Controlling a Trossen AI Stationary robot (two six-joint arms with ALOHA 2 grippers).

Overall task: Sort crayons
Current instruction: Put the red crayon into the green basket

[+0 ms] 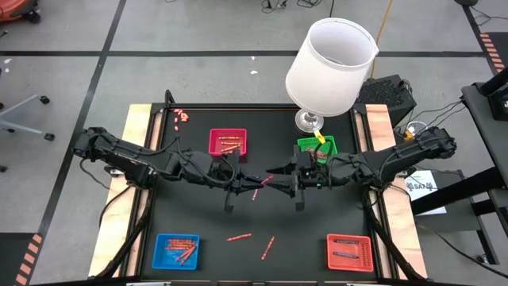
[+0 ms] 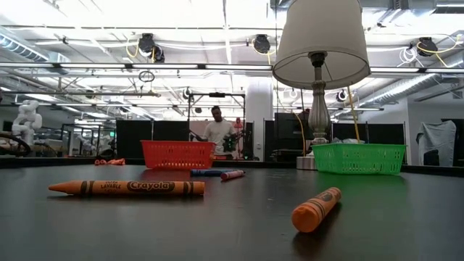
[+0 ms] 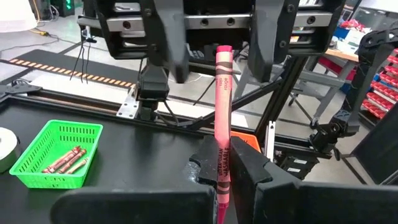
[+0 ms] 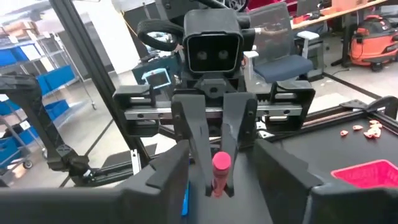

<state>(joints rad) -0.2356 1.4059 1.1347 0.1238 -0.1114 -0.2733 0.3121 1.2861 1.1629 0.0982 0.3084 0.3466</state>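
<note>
A pink-red crayon (image 3: 222,112) is held above the middle of the black table, with my left gripper (image 3: 227,177) shut on it. It points at my right gripper (image 3: 222,28), which faces the left one. The right gripper is open, with one finger (image 3: 169,43) on each side of the crayon's far tip, apart from it. The high view shows both grippers meeting at the table's middle, left (image 1: 246,181) and right (image 1: 274,172). Loose crayons (image 1: 240,237) lie on the table nearer the front. Both grippers are outside the low view. My left gripper pinches the crayon's near half (image 3: 220,171) between its two fingers. The crayon lies along the fingers and sticks out past them toward the table's right. It is about level and lifted clear of the table. The right wrist view shows its end (image 4: 221,163) between the fingers.
Four small trays stand around the table: magenta (image 1: 228,133) and green (image 1: 327,144) at the back, blue (image 1: 176,238) and orange-red (image 1: 350,240) at the front, all holding crayons. A white-shaded lamp (image 1: 329,67) stands behind the green tray. Small scraps (image 1: 181,117) lie far left.
</note>
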